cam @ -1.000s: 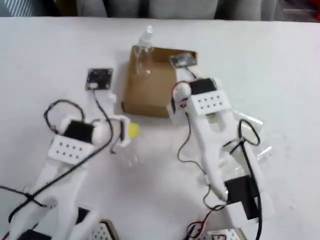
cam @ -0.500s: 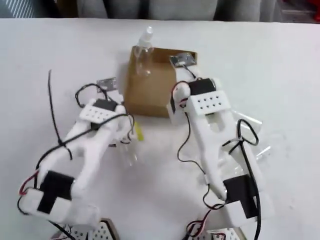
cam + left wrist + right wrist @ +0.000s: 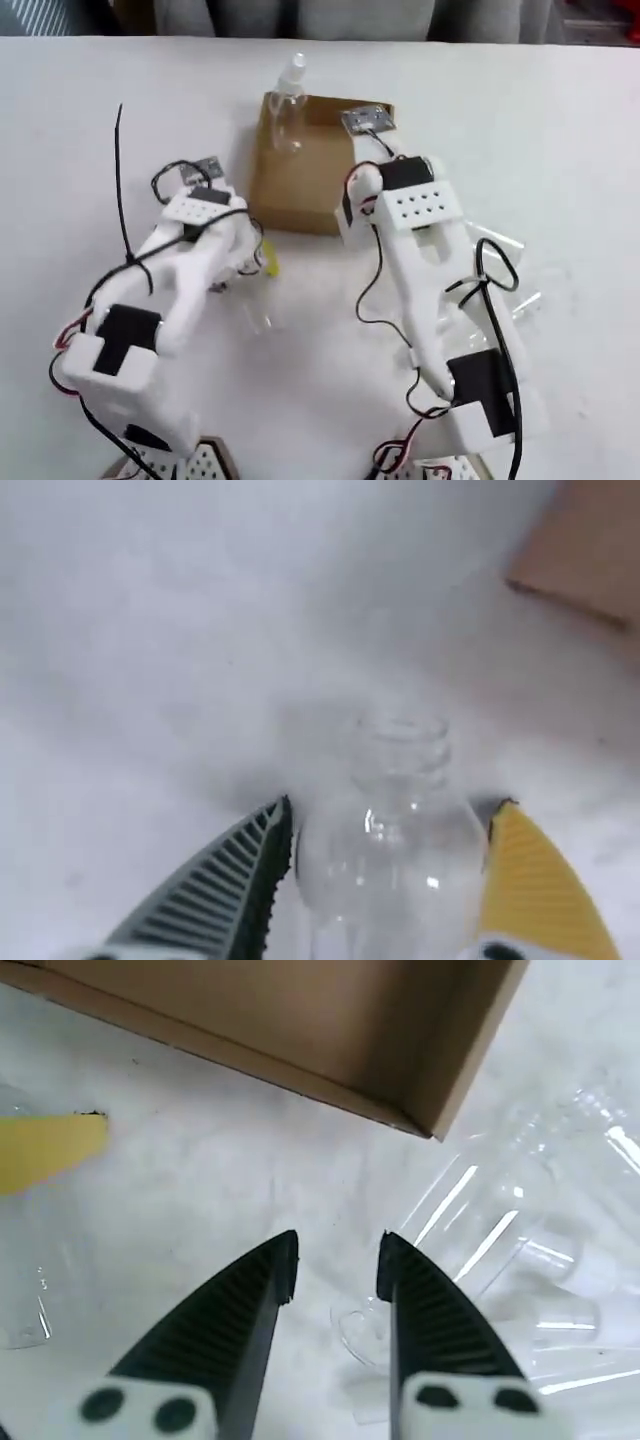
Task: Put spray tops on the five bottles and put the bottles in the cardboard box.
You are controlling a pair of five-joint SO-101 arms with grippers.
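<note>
Uncapped bottle (image 3: 385, 850) sits left of frame centre in the high view, just off the lower left of the cardboard box (image 3: 300, 185), neck pointing toward it. Left tool (image 3: 390, 818) grips it, grey and yellow fingers pressed to its shoulders. Right tool (image 3: 338, 1260) hangs over the counter (image 3: 520, 110) by the box's lower right corner, fingers slightly parted, holding nothing. Capped bottle (image 3: 290, 95) stands in the box's upper left corner. Loose clear bottles (image 3: 520, 1230) lie near the right tool.

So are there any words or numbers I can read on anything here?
None can be read anywhere.
The box is plain brown card.
The bottles are clear, with no labels.
The arms are white, with no print showing.
</note>
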